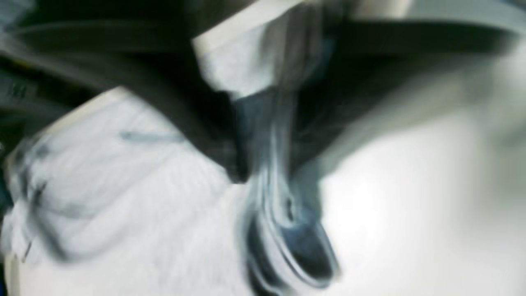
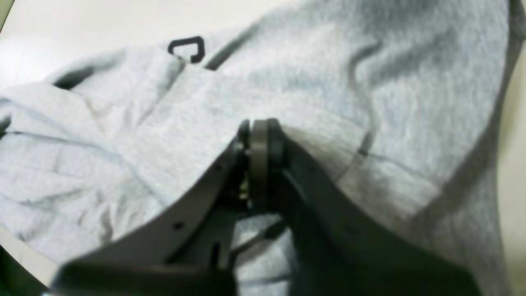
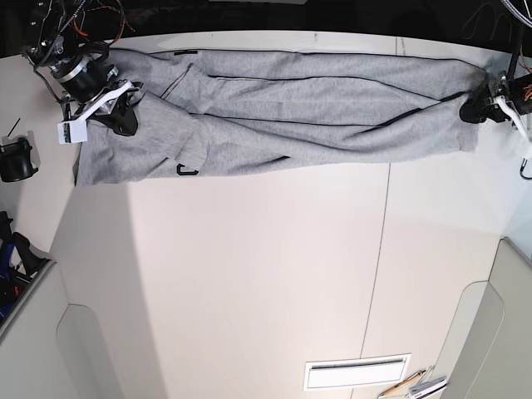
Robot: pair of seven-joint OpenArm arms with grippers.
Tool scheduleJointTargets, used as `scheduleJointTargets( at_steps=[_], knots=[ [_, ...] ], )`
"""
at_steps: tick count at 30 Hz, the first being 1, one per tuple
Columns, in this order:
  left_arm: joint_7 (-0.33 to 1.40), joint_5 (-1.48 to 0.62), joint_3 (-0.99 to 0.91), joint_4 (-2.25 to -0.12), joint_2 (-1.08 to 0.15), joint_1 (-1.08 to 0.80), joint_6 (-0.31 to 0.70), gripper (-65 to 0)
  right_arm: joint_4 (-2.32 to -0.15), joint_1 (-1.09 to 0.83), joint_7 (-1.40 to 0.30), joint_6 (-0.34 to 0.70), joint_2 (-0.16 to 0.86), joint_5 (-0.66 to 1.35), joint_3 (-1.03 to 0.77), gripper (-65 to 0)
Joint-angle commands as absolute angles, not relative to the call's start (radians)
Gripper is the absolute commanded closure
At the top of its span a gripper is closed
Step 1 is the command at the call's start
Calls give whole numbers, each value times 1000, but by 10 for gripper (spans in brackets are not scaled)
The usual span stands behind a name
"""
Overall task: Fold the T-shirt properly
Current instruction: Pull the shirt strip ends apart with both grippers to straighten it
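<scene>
t-shirt point(image 3: 316, 108) stretched flat on table point(image 3: 266, 274) — both end effectors at its ends

Robot lab – white worktable point(image 3: 249, 274) (bare wiring point(image 3: 91, 15) overhead)

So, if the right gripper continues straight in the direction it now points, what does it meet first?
The T-shirt. The right gripper is shut, its tips already at the grey cloth, which fills the way ahead. Whether cloth is pinched between the tips cannot be told.
</scene>
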State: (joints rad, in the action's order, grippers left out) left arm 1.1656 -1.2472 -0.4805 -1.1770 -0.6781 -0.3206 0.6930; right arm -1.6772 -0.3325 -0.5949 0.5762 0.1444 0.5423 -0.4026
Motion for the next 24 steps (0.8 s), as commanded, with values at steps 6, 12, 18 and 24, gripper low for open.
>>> scheduleJointTargets(
  at_steps=[6, 12, 18, 24],
  knots=[
    [1110, -1257, -487, -1185, -701, -315, 698, 0, -1692, -327, -577, 580, 155, 561, -405, 0],
    [1097, -1258, -552, -1189, -702, -313, 698, 0, -1692, -327, -577, 580, 155, 595, -405, 0],
    [1156, -1268, -611, -1283, -718, -315, 698, 0, -1692, -310, -577, 580, 155, 628, -405, 0],
    [1192, -1270, -615, -1454, -717, -329, 698, 0, -1694, -290, -580, 580, 155, 628, -405, 0]
  ],
)
